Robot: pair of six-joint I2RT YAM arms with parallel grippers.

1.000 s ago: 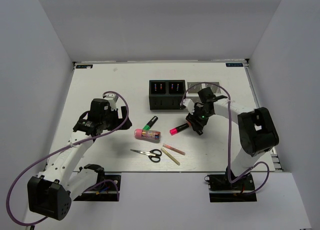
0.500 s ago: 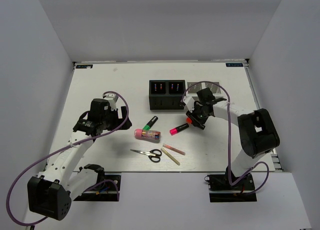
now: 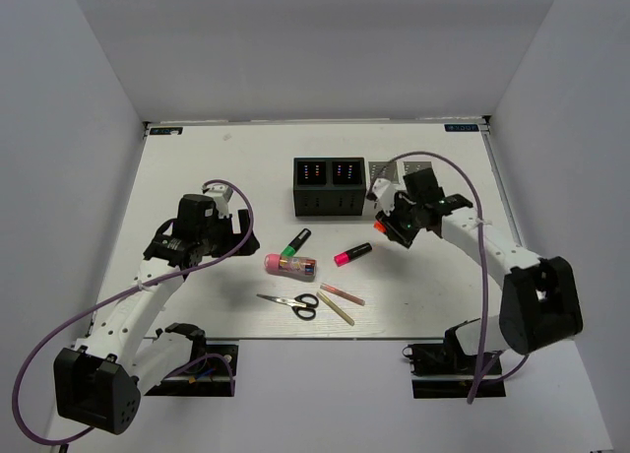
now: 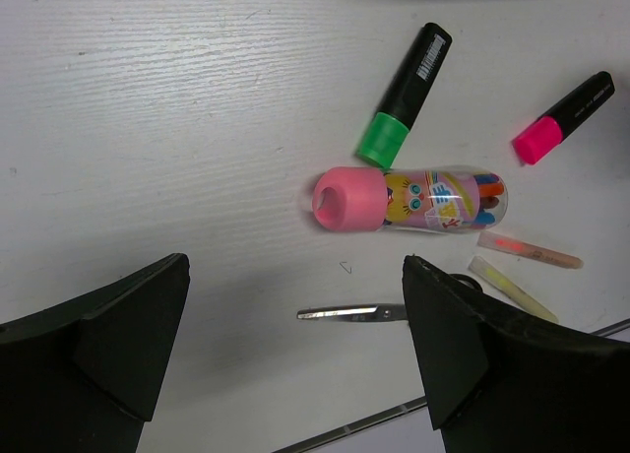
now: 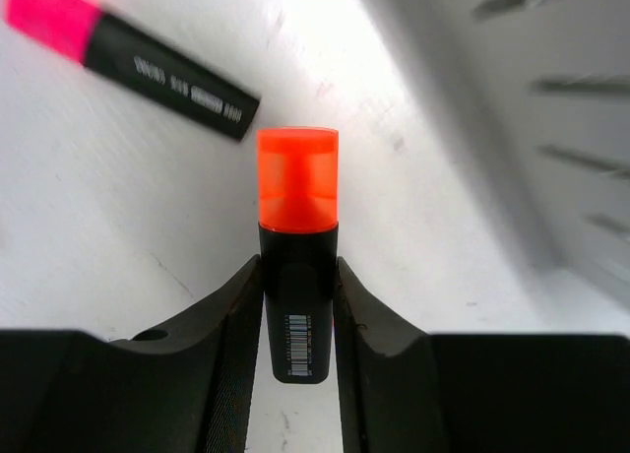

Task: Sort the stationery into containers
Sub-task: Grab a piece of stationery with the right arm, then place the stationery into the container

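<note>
Orange-capped marker sits clamped between the right pincer's fingers, cap poking past their tips, near the pink-capped marker; left pincer gapes apart.

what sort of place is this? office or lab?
Likely a lab test cell, not an office: plain white walls box in a white table, with black bins and scissors staged for sorting.

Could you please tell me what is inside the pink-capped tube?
Through the clear end of the tube, coloured pieces show, orange among them; its cartoon label and pink cap hide the rest.
</note>
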